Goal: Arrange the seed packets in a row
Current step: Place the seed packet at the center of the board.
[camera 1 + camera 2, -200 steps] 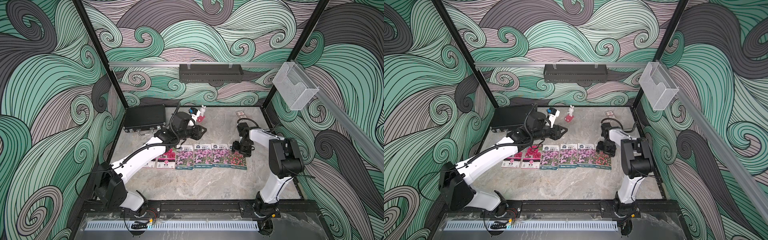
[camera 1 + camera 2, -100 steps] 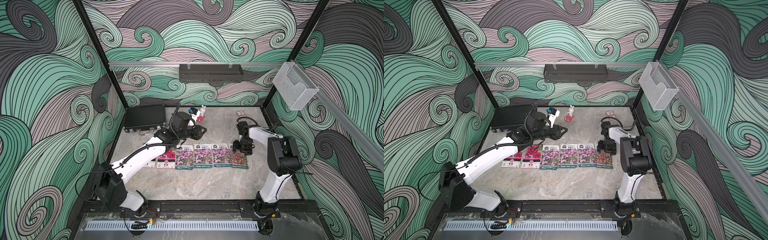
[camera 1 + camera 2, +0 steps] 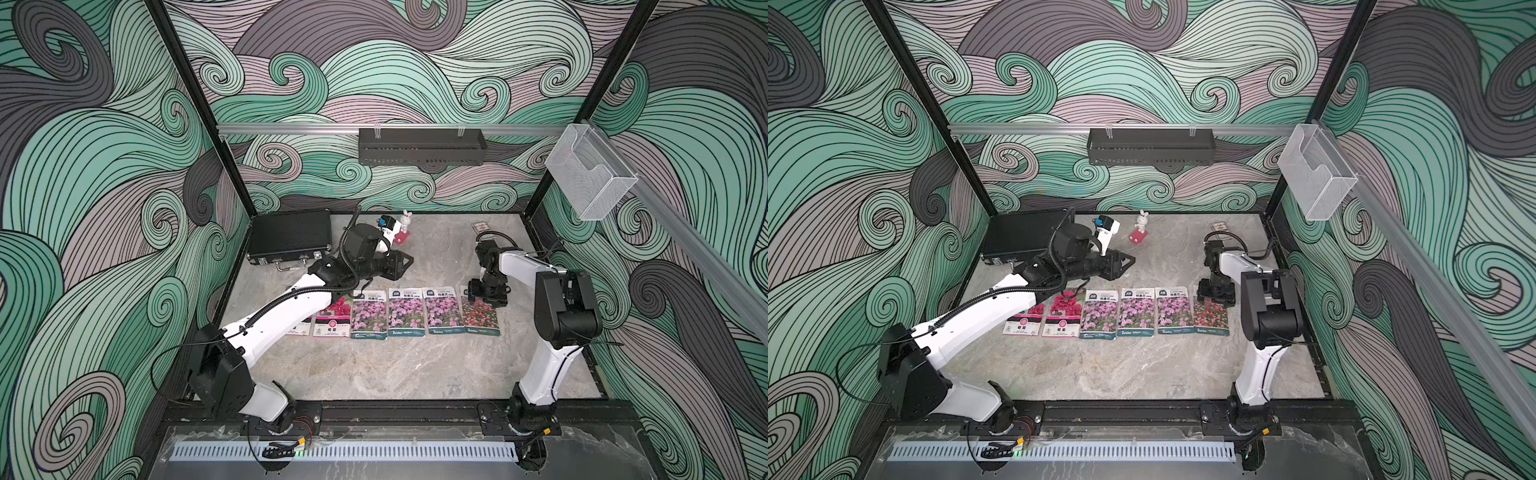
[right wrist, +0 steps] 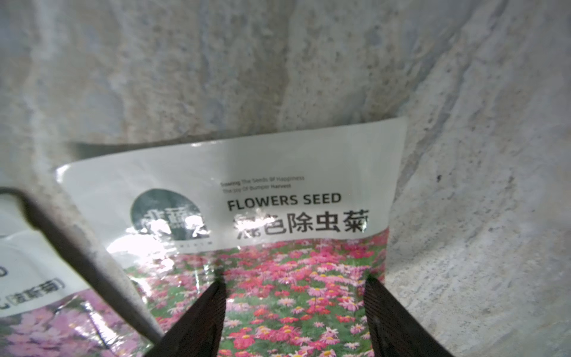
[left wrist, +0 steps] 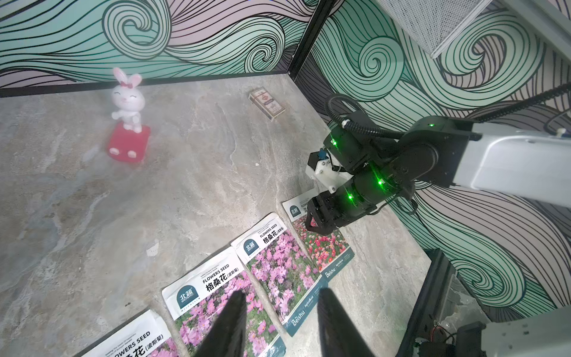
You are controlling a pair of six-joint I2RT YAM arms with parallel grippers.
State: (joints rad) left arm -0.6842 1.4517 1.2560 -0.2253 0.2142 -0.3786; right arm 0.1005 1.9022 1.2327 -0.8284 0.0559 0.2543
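Six seed packets lie face up in a row across the marble table. From the left they are two magenta ones (image 3: 1023,322) (image 3: 1064,316), three purple-pink ones (image 3: 369,313) (image 3: 406,311) (image 3: 442,309) and a red-pink one (image 3: 480,318) (image 4: 278,201). My left arm hides part of the leftmost packet in a top view. My left gripper (image 3: 405,264) (image 5: 281,292) hovers behind the row, open and empty. My right gripper (image 3: 484,297) (image 4: 295,281) points down over the red-pink packet's far end, open, fingers straddling its flower photo. I cannot tell whether they touch it.
A black case (image 3: 291,239) lies at the back left. A white rabbit figurine (image 3: 405,226) on a red base stands behind the left gripper. A small card box (image 3: 482,227) lies at the back right. A black shelf (image 3: 422,145) and a mesh basket (image 3: 590,174) hang on the walls.
The right arm has shifted very slightly over the red-pink packet. The left arm and the other packets stay about where they were, but the red-pink one has shifted slightly to the right.
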